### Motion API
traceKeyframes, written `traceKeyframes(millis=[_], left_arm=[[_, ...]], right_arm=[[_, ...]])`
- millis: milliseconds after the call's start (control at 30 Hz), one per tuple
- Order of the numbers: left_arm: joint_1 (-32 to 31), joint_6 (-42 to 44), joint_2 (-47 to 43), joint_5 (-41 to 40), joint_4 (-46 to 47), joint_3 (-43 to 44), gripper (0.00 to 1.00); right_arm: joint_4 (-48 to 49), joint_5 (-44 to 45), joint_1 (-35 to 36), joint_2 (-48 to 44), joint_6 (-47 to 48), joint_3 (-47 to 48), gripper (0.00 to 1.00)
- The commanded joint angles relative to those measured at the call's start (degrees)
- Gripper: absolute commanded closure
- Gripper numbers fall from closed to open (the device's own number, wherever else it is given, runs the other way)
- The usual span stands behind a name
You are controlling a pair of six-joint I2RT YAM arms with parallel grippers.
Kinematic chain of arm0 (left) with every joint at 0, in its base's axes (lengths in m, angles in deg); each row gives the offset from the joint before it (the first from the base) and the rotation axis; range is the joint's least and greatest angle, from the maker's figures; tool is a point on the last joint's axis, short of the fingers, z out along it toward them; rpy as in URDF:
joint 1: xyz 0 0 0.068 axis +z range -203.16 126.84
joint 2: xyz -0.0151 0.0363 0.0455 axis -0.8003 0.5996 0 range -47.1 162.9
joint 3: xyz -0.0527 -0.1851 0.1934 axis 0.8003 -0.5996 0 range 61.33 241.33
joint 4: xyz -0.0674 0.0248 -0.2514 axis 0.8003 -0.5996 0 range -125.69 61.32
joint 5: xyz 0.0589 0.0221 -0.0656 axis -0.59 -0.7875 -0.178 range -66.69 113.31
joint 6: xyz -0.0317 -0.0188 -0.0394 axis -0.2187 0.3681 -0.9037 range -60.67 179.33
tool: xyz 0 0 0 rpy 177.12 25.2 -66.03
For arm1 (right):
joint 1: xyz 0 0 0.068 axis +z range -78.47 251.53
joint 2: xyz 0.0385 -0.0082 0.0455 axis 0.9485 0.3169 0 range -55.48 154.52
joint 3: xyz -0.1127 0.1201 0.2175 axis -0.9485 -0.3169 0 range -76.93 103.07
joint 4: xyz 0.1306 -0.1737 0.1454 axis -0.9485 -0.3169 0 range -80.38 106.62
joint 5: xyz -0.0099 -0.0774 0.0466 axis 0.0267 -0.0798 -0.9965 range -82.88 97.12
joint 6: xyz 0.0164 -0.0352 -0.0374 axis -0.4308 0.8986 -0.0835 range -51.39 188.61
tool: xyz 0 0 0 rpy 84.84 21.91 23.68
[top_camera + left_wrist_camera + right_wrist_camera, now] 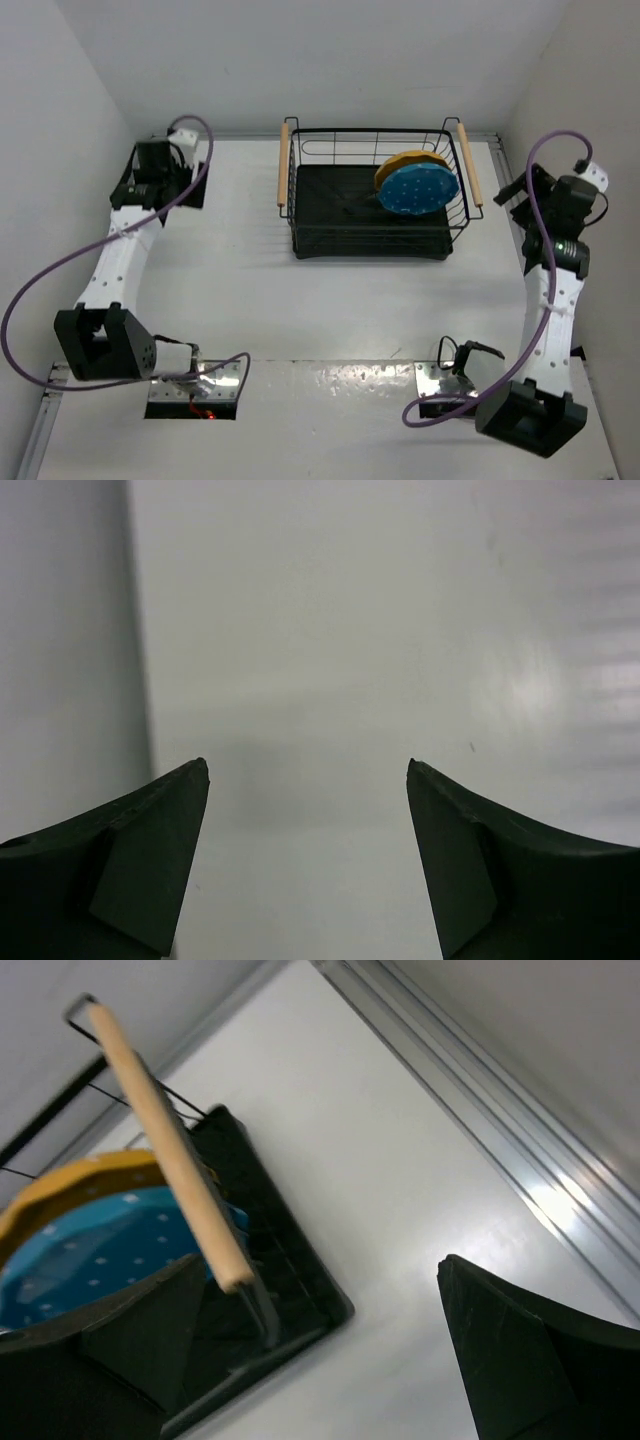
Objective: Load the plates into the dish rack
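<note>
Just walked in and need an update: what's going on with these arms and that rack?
Nothing is being handled. The teal plate and the yellow plate both lean in the right part of the dish rack. The left gripper is open over the table, and the right gripper is open beside the rack's right handle.

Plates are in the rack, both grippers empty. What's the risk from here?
1. The teal plate and yellow plate lean tilted together at the dish rack's right end; they might slide flat.
2. The open right gripper sits near the rack's right wooden handle; a careless retreat could knock it.
</note>
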Motion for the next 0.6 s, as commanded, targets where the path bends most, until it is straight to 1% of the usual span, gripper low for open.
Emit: traceKeyframes(millis=[0,33,133,233,400,567], left_arm=[[-1.23,-2.43,-7.23,3.14,1.18,-8.42,0.15],[-1.23,-2.44,-8.29,3.76,2.05,-12.62,0.15],[-1.23,-4.45,-12.42,4.99,5.21,-19.31,0.15],[-1.84,-4.46,-13.57,4.38,5.93,-23.10,0.15],[-2.98,-4.98,-14.80,3.76,8.47,-25.83,0.15],[-2.98,-6.22,-15.33,4.90,8.48,-26.98,0.15]], right_arm=[[-8.13,7.01,0.00,-3.89,-5.50,-2.84,0.00],[-9.98,8.07,-0.09,-4.51,-5.60,-3.80,0.00],[-13.86,8.69,-0.18,-8.54,-7.79,-5.38,0.00],[-14.05,9.83,-0.09,-11.01,-9.11,-7.84,0.00],[-14.49,10.71,-0.09,-14.01,-10.52,-8.73,0.00],[-14.66,12.73,1.75,-14.45,-11.93,-8.82,0.00]])
